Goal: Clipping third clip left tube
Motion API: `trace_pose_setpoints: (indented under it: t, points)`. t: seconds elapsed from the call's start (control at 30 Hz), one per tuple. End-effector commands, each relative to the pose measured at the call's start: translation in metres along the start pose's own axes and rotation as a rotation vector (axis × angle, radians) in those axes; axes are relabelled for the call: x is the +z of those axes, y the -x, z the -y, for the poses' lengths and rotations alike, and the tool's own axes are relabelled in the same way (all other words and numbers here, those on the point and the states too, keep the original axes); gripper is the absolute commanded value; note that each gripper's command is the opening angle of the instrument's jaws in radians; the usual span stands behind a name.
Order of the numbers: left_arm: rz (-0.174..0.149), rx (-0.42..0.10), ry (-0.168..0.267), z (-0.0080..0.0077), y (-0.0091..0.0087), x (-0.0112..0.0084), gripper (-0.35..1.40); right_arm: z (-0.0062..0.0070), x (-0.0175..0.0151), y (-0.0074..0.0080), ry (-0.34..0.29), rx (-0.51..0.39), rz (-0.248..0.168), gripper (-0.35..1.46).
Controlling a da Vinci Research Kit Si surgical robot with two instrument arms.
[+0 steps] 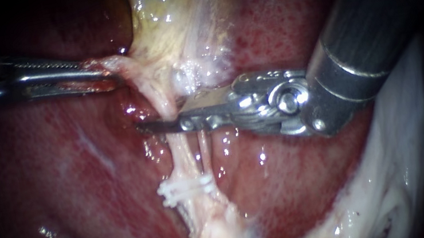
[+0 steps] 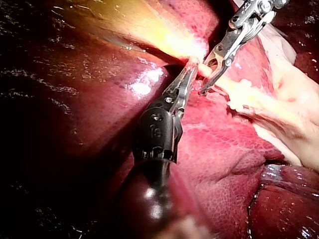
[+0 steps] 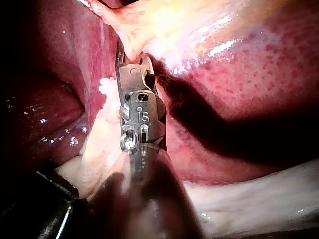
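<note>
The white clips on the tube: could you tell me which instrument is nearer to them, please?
Right. The right instrument straddles the tube just above the white clips; the left instrument grips tissue farther up, by the gallbladder.

Bare liver (image 1: 60,181) open at left, white clips (image 1: 186,189) blocking lower tube (image 1: 182,153)

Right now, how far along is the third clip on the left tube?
Done: white clips already sit lower on the tubes. In hand: left instrument holds pale tissue taut; right instrument has its jaws open around the left tube. Left: no new clip shows there yet; closing and withdrawing remain.
</note>
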Motion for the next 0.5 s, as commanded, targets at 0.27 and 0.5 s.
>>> trace_pose_setpoints:
  t: [0.27, 0.5]
  points:
    - [0.0, 0.001, 0.002, 0.0001, 0.0001, -0.0002, -0.35, 0.0, 0.001, -0.0003, -0.034, -0.003, -0.054, 0.48]
    - [0.001, 0.002, 0.004, 0.0003, 0.0003, -0.0004, -0.35, -0.0002, 0.0006, -0.0001, -0.1, -0.032, -0.049, 0.5]
